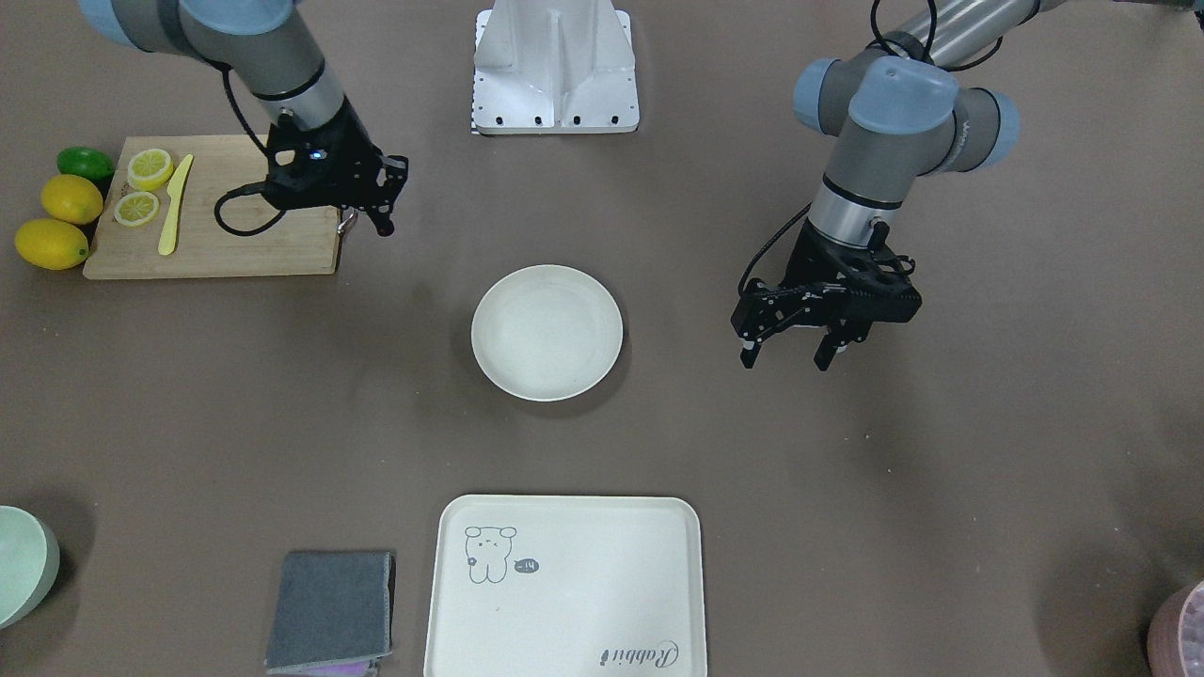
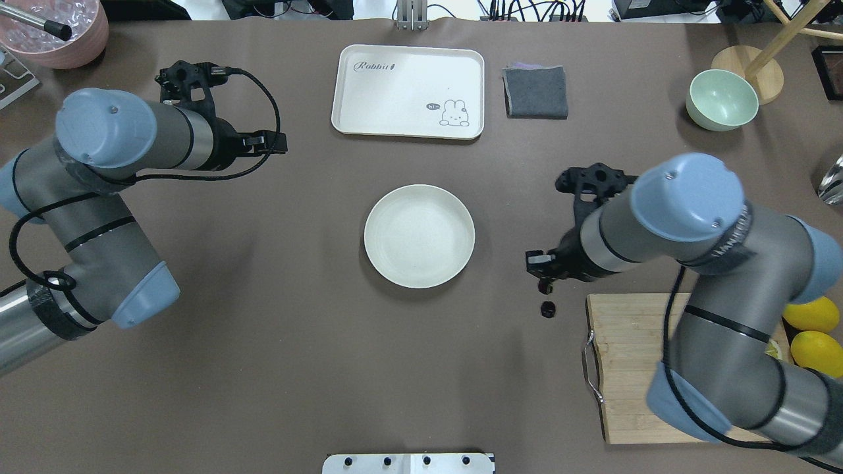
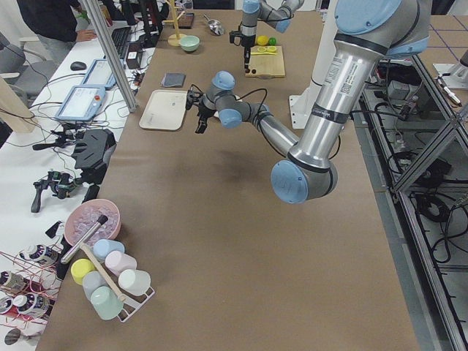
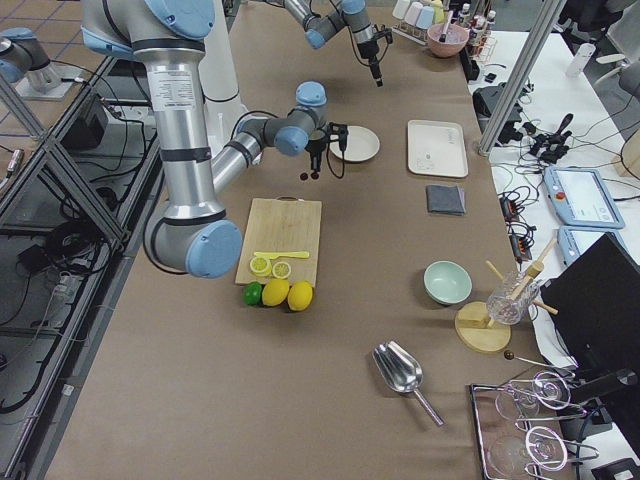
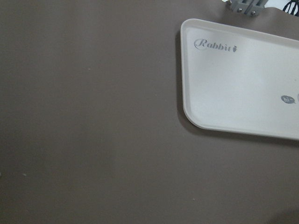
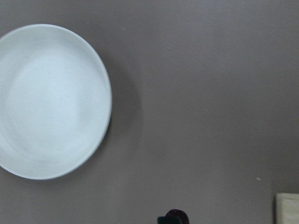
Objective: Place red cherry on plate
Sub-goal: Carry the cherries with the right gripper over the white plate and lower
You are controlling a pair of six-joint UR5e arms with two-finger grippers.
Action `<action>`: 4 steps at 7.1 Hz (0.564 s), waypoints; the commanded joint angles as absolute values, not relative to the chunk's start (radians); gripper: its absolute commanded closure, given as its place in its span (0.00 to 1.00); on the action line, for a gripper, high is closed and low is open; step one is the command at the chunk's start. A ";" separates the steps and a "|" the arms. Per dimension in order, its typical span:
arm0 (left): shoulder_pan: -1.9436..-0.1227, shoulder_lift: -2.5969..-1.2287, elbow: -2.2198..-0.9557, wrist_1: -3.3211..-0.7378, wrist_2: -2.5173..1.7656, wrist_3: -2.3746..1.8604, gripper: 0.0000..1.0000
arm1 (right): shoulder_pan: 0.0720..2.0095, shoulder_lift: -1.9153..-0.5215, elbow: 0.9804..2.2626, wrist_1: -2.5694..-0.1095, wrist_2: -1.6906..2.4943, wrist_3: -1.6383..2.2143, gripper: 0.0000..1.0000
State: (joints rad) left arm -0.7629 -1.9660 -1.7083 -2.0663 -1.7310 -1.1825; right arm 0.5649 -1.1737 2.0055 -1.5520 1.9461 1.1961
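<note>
Dark maroon against the brown table (image 2: 276, 342), the red cherry (image 2: 547, 308) is held in the air by the right gripper, off the plate (image 1: 546, 332), on the robot's right of it and a little nearer the robot, just beside the far corner of a bamboo cutting board (image 1: 235, 240). The right gripper (image 2: 543, 283) points down over the table. Its fingers are pressed together, holding the cherry. The right wrist camera catches the cherry at the bottom edge of its view, with the plate's rim well apart at the left.

On the other side of the plate, the left gripper (image 1: 788, 357) hangs over bare table with its two fingers spread wide and nothing between them.

On the board rest two lemon slices (image 1: 150, 167) and a yellow knife (image 1: 175, 202). Two whole lemons (image 1: 71, 198) and a lime (image 1: 86, 164) sit just off its outer end. Along the far edge of the table stand a cream tray (image 1: 602, 574) printed with a small rabbit, a folded grey cloth (image 1: 329, 609) beside it, and a mint-green bowl (image 1: 19, 564).
</note>
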 commanded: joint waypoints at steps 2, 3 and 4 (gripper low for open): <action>-0.888 -1.840 -1.707 -2.082 -1.806 -0.996 0.02 | 0.561 -0.809 1.675 -1.606 1.881 1.201 1.00; -0.917 -1.801 -1.707 -2.083 -1.862 -0.973 0.02 | 0.552 -0.752 1.596 -1.589 1.846 1.204 1.00; -0.940 -1.783 -1.707 -2.082 -1.868 -0.925 0.02 | 0.543 -0.733 1.510 -1.486 1.832 1.210 1.00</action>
